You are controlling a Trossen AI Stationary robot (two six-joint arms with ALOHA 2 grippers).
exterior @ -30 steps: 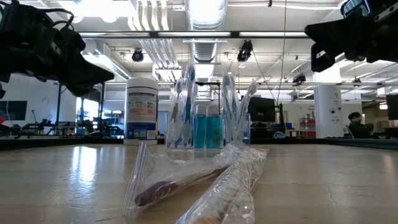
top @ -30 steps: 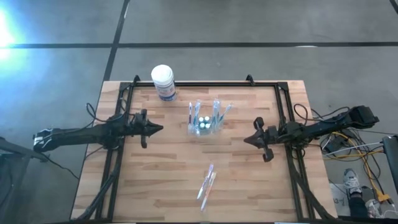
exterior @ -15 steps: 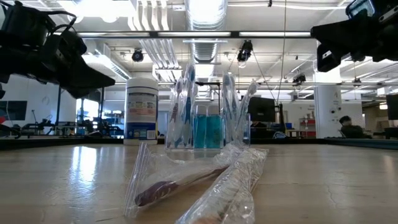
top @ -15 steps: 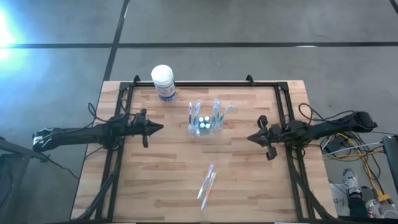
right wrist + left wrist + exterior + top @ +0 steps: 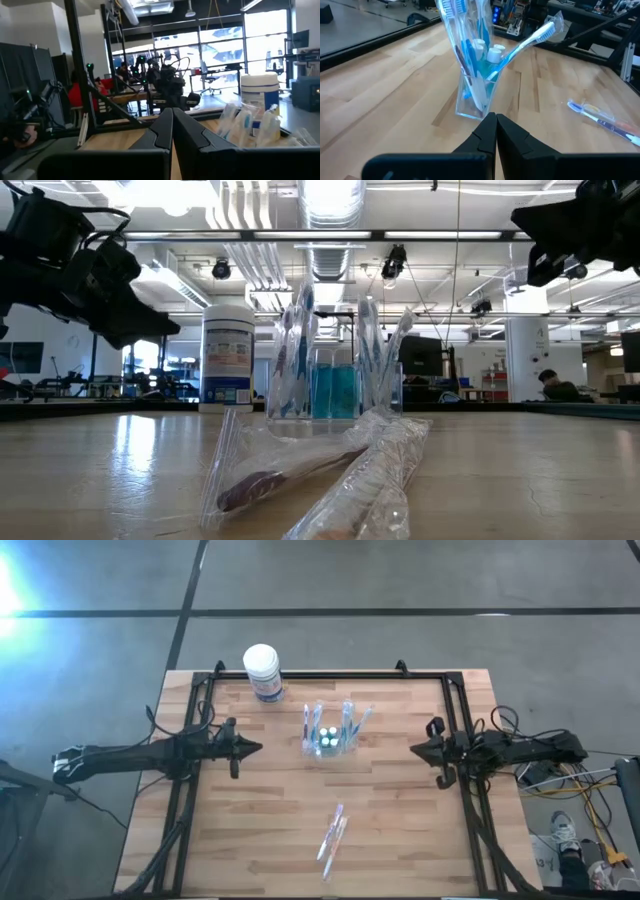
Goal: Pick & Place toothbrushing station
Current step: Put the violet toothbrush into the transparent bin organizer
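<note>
Toothbrushing station (image 5: 328, 736) seen upright mid-worktop (image 5: 400, 830), ungrasped; judged light, rigid, slippery clear plastic, top-heavy with brushes; low grasp across narrow walls advised; left gripper (image 5: 256, 748) and right gripper (image 5: 416, 750) fingers closed, empty.

Clear toothbrushing station (image 5: 327, 741) stands upright mid-table; wrapped brushes inside.

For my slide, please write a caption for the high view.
Two shut grippers, left and right, flank the toothbrushing station on the wooden table.
</note>
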